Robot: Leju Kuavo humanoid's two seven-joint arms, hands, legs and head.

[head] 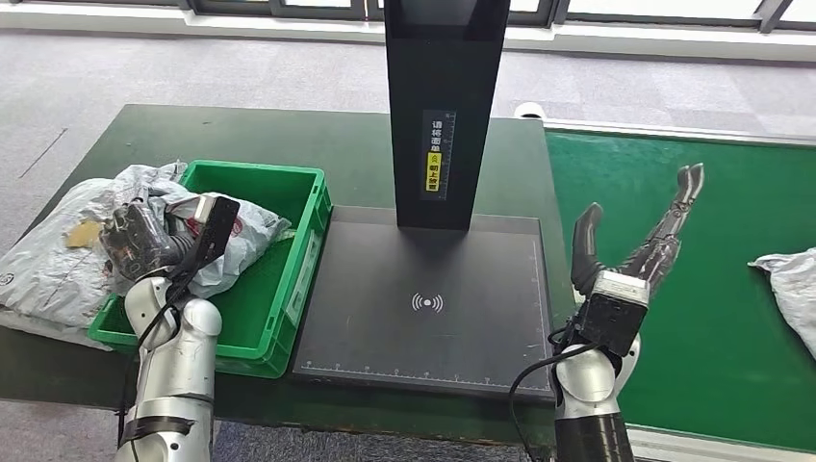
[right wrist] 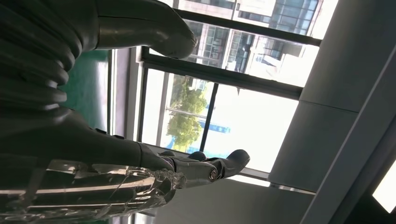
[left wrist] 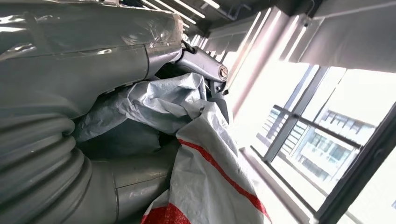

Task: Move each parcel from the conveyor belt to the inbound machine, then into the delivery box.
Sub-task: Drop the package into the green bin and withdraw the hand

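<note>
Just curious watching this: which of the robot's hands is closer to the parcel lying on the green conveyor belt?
Right. The right hand hovers open over the belt's near edge, apart from that parcel; the left hand grips another parcel at the green box.

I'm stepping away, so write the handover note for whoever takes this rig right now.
Left hand: gripping a grey parcel over the green delivery box.
Right hand: open, empty, raised by the green conveyor belt.
Inbound machine plate: bare.
Another grey parcel lies draped over the box's outer edge.
Done: held parcel has reached the box.
Left: release it, then fetch the parcel waiting on the belt.
</note>
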